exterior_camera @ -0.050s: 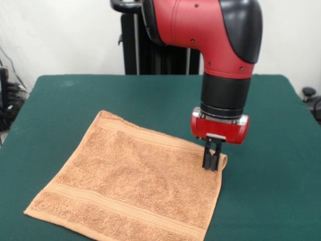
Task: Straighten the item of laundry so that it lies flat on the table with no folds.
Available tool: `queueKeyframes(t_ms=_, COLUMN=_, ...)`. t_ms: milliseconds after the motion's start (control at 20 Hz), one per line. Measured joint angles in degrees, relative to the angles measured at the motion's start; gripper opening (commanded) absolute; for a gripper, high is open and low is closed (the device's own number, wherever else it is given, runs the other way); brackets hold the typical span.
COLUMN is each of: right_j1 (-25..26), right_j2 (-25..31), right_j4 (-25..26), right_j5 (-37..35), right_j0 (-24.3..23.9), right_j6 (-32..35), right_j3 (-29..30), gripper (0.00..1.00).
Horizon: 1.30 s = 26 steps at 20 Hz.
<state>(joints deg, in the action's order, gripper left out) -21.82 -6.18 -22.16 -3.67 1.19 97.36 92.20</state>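
Now, my pincer [212,167]: its two black fingers [206,156] stand close together, pointing straight down, pinched on the far right corner of the hand towel.
Grip: that corner is lifted slightly and curls up just beside my fingertips, showing as a small orange-tan flap to their right.
My arm: the red and black wrist comes down from above, upright over that corner.
Hand towel [130,186]: orange-tan terry, spread on the near left part of the table, turned at a slant so one corner points toward the near left edge.
Bands: one woven stripe runs near the far edge, another near the near edge.
Lie of the cloth: mostly flat, with soft ripples across the middle.
Table [271,130]: dark green top, far larger than the towel.
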Motion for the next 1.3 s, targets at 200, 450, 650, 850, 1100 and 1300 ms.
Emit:
queueKeyframes(t_ms=200, right_j1=0.06, right_j2=0.05, right_j4=0.01, right_j5=0.0, right_j0=-0.09, right_j6=0.0, right_j3=0.17, gripper=0.0)
queueKeyframes(t_ms=450, right_j1=0.16, right_j2=0.09, right_j4=0.0, right_j5=0.01, right_j0=-0.41, right_j6=0.0, right_j3=0.34, gripper=0.0)
queueKeyframes(t_ms=650, right_j1=0.49, right_j2=0.48, right_j4=0.0, right_j5=0.04, right_j0=-1.28, right_j6=0.0, right_j3=0.54, gripper=0.0)
queueKeyframes(t_ms=850, right_j1=0.98, right_j2=1.43, right_j4=0.27, right_j5=0.52, right_j0=-3.21, right_j6=0.0, right_j3=0.95, gripper=0.0)
queueKeyframes(t_ms=1100, right_j1=2.04, right_j2=2.73, right_j4=1.73, right_j5=2.24, right_j0=-5.37, right_j6=0.0, right_j3=1.55, gripper=0.0)
queueKeyframes(t_ms=1300, right_j1=1.86, right_j2=3.35, right_j4=2.22, right_j5=4.0, right_j0=-5.63, right_j6=0.0, right_j3=2.14, gripper=0.0)
